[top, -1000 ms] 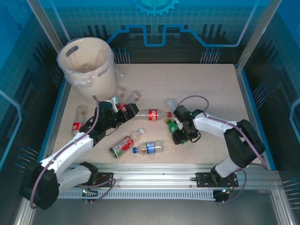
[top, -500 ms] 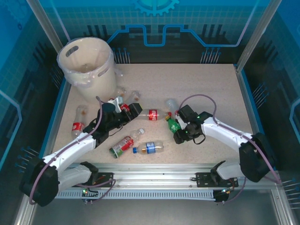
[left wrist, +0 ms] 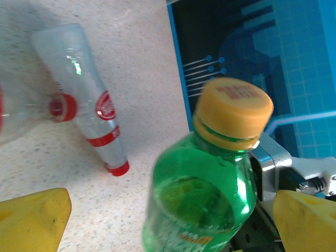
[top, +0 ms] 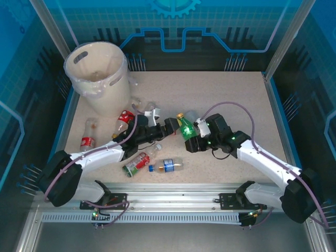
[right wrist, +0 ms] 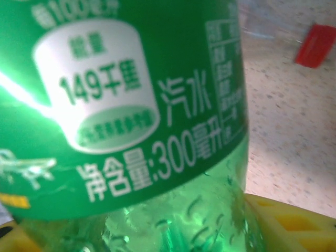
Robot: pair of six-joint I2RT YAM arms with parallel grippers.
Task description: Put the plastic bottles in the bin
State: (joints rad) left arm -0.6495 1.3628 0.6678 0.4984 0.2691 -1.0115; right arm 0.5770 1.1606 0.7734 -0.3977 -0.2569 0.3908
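One green bottle [top: 186, 129] is clamped in your R pincer [top: 191, 138], mid-worktop [top: 236, 94], well apart from bin [top: 100, 79]. Your L pincer [top: 169, 127] is spread wide, fingers either side of it. Other bottles [top: 137, 164] lie nearer bin.

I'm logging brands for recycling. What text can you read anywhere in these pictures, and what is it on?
"149千焦": white patch on the green bottle label.
"汽水": to the right of that patch.
"净含量:300毫升": along the label's lower edge.
Fine print at the label's right: too small to read.
Red print on its yellow cap: blurred.
Red-labelled bottle on the table: unreadable.
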